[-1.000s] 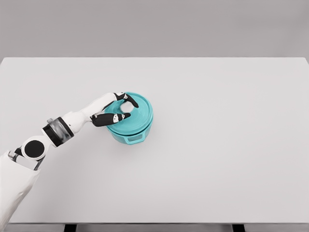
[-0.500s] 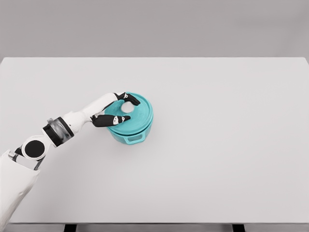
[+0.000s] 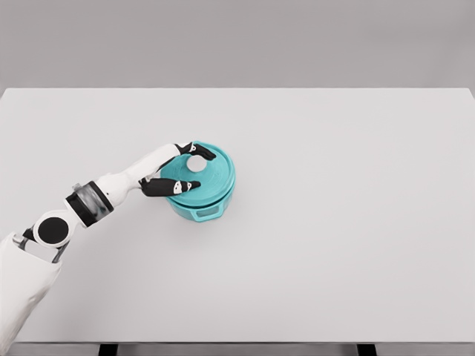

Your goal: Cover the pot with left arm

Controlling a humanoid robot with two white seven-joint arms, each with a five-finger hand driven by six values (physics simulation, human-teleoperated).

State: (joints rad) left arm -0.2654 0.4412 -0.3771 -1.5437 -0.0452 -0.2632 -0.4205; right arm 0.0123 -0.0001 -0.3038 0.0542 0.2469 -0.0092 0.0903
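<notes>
We note a white left arm [image 3: 111,182], smooth rounded shells, black band with grey translucent ring at the forearm, round black-capped joint, left hand [image 3: 178,169] with black, white-marked fingers [image 3: 172,186].

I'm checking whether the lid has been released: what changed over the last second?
The left hand spread its fingers away from the white knob, so the knob now shows bare between them. The lid appears let go and rests on the pot. Pot and lid have not shifted on the table.
</notes>
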